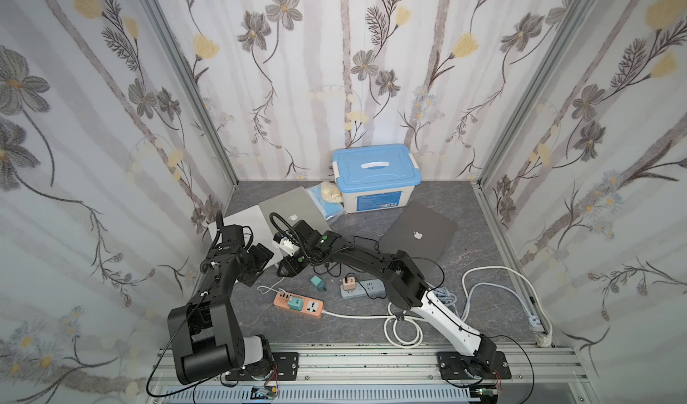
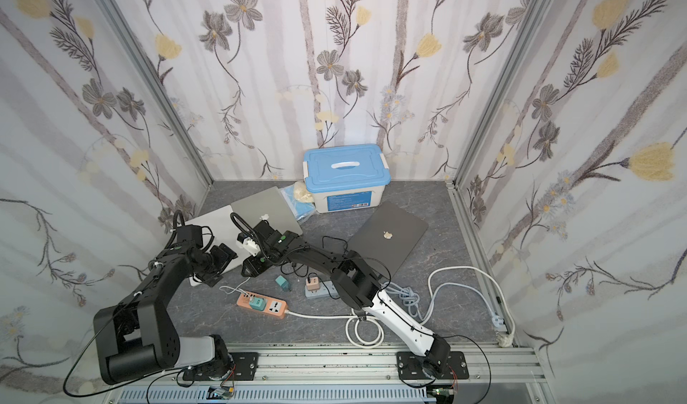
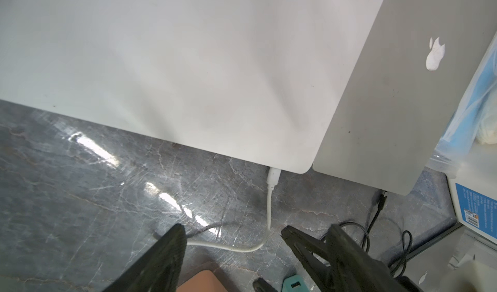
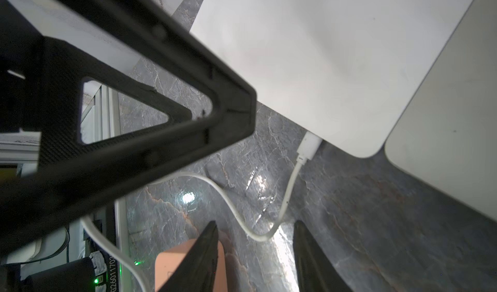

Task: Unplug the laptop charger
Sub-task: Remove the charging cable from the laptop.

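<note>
Blue-lidded box [image 1: 357,177], dark grey laptop [image 1: 420,227]

overhead pair; wrist views near plug [image 3: 274,176]

The white charger plug [image 3: 273,176] sits pushed into the edge of the closed white laptop [image 3: 188,62], close to its corner, and its thin white cable [image 3: 269,210] runs straight out, then curves and lies slack on the grey marbled desk [image 3: 80,183].
</note>
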You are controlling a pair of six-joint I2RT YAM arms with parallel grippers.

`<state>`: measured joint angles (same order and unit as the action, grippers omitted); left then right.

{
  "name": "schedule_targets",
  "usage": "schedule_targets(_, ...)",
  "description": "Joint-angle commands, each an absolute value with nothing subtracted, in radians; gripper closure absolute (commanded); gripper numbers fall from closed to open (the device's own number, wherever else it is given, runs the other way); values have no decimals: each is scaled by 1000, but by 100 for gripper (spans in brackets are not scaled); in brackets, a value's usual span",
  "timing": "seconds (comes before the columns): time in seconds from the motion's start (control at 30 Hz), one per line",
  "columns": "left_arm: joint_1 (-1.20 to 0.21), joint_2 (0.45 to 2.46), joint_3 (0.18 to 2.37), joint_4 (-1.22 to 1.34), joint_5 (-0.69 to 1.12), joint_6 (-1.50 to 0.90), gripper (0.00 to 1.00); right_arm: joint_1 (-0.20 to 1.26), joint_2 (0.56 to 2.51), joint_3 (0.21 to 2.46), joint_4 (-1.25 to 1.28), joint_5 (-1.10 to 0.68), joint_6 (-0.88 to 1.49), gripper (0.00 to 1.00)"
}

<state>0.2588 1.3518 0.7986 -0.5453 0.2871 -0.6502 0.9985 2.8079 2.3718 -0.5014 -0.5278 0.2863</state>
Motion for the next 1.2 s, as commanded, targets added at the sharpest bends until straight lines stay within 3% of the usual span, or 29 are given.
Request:
schedule_targets(0.0, 260, 1371, 799, -511, 304, -638, 15, 994, 2817, 2379, -489, -568, 290, 52)
schedule_targets(0.3, 258, 1401, 778, -461, 311, -667, 15, 979, 2842, 2379, -450, -638, 319, 50)
schedule_targets(0.7, 258, 1387, 754, -441, 320, -673, 15, 975, 2894, 2415, -423, -722, 379, 55)
schedule_targets(0.93, 259, 1370, 741, -449, 302, -661, 13, 975, 2906, 2415, -413, -728, 392, 65)
schedule_targets(1.17, 258, 1437, 745, -410, 313, -683, 13, 973, 2901, 2414, -408, -713, 400, 85)
